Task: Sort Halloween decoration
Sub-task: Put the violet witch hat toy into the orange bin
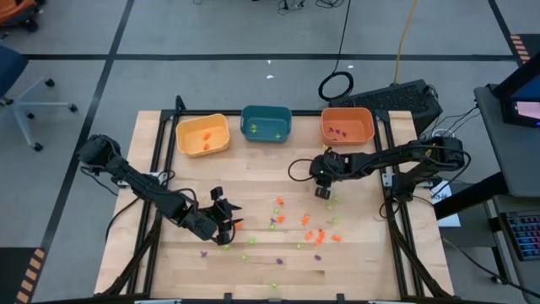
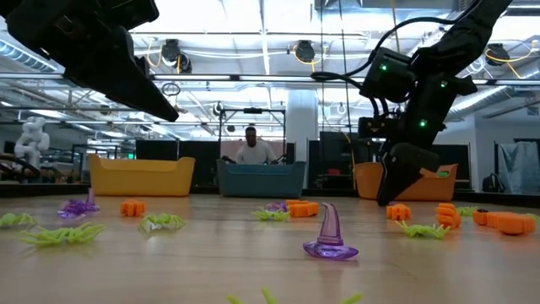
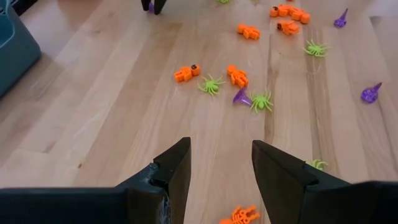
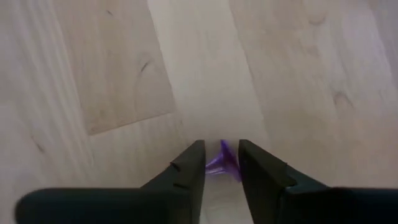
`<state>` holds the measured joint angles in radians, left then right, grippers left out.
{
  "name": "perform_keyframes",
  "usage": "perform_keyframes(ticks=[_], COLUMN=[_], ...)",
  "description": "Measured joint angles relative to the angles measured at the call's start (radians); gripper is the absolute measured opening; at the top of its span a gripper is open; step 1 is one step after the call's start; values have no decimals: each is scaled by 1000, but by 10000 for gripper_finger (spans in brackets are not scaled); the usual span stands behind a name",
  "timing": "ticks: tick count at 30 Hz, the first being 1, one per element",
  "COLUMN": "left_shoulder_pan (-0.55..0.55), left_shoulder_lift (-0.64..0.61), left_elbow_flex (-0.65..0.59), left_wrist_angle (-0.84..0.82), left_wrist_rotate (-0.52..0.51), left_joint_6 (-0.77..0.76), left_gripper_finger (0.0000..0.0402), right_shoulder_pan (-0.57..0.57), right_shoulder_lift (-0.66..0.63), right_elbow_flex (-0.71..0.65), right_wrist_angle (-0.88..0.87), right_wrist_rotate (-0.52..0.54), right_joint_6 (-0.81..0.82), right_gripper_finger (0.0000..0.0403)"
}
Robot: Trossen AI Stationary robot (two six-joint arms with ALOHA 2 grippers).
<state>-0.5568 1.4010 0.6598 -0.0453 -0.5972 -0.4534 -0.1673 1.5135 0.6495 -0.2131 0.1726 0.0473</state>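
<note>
High view first: the left arm comes in from the left edge, folded low across the tabletop, with its left gripper sitting in the lower-left part of the frame right by an orange trinket. The right arm reaches in from the right edge, and the right gripper points down at the wood just right of centre. The Halloween decoration is scattered over the lower middle of the frame, a loose mix of orange, light-green and purple bits. Along the top of the tabletop sit a yellow bin, a teal bin and an orange bin, each with a few pieces inside.

Low view: the right gripper hangs at the right, tip close to the wood. A purple witch hat stands upright front and centre, with green spiders and orange pieces around it. A person shows behind the teal bin.

Left wrist view: the left fingers are clearly apart with nothing between them, just bare wood and trinkets beyond.

Right wrist view: the right fingers sit close on either side of a small purple piece, but I can't tell if they're actually clamped on it.

No readable writing anywhere.
</note>
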Motion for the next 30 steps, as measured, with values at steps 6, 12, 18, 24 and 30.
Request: perform_keyframes(ticks=[6,12,18,24,30], left_shoulder_pan=[1,20,46,47,46], left_shoulder_lift=[0,0,0,0,0], left_elbow_flex=[0,0,0,0,0], left_wrist_angle=[2,11,15,15,15], left_wrist_rotate=[-6,-7,-9,-9,-8], left_joint_6=[49,75,71,69,68], left_gripper_finger=[168,168,168,168,168], right_shoulder_pan=[-1,-2,2,37,81], right_shoulder_lift=[0,0,-7,-59,-140], right_elbow_flex=[0,-1,-2,-6,-5], right_wrist_angle=[1,2,3,-9,-8], right_wrist_rotate=[9,15,12,1,2], right_joint_6=[22,53,90,133,186], right_gripper_finger=[35,10,1,0,1])
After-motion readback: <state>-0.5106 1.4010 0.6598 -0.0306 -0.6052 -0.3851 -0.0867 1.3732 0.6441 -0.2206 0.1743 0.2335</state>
